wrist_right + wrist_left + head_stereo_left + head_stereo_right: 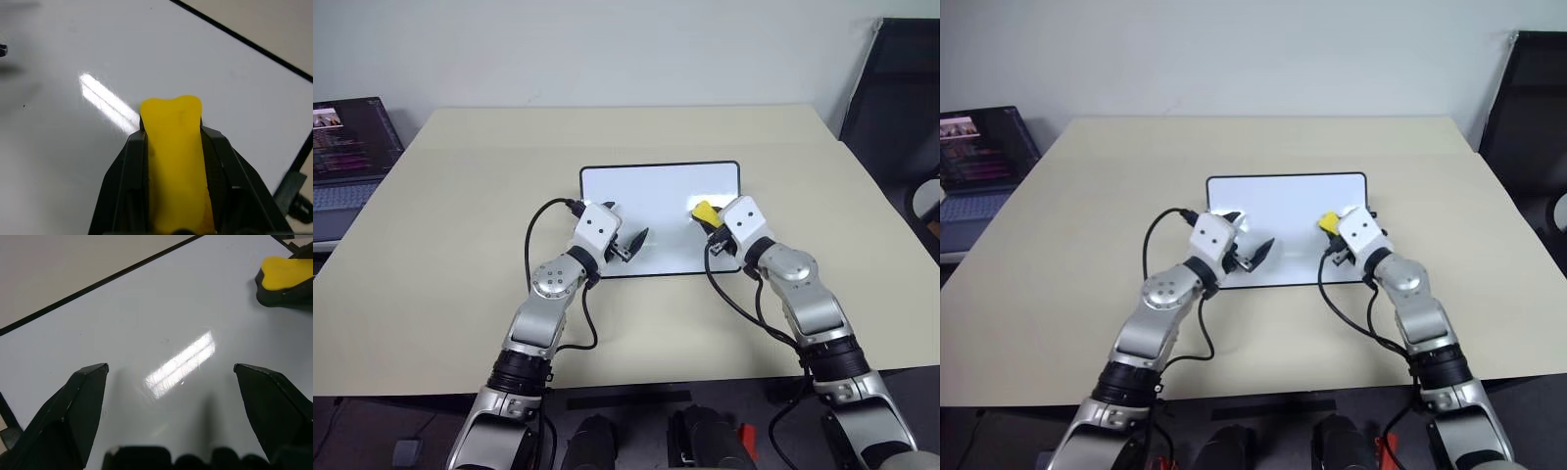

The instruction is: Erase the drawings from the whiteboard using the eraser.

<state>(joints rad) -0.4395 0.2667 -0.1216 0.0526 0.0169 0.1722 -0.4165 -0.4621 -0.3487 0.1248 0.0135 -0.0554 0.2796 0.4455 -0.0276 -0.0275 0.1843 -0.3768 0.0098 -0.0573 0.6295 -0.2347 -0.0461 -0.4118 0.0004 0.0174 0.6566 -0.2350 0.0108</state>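
The whiteboard [661,191] lies flat in the middle of the tan table, glossy white with a thin black frame. My right gripper [706,219] hovers over its right part, shut on the eraser [704,210], whose yellow top [176,147] sticks out between the black fingers. Over the board's left part my left gripper [633,244] stands open with nothing between its fingers [83,401]. In the left wrist view the eraser [286,273] sits across the board from them. No drawings are in view; the board surface I see looks plain white with a light reflection.
The table [460,215] spreads wide around the board on all sides. An open laptop [347,147] sits off the table's far left corner. A black chair [901,88] stands beyond the right edge. Black cables hang from both wrists.
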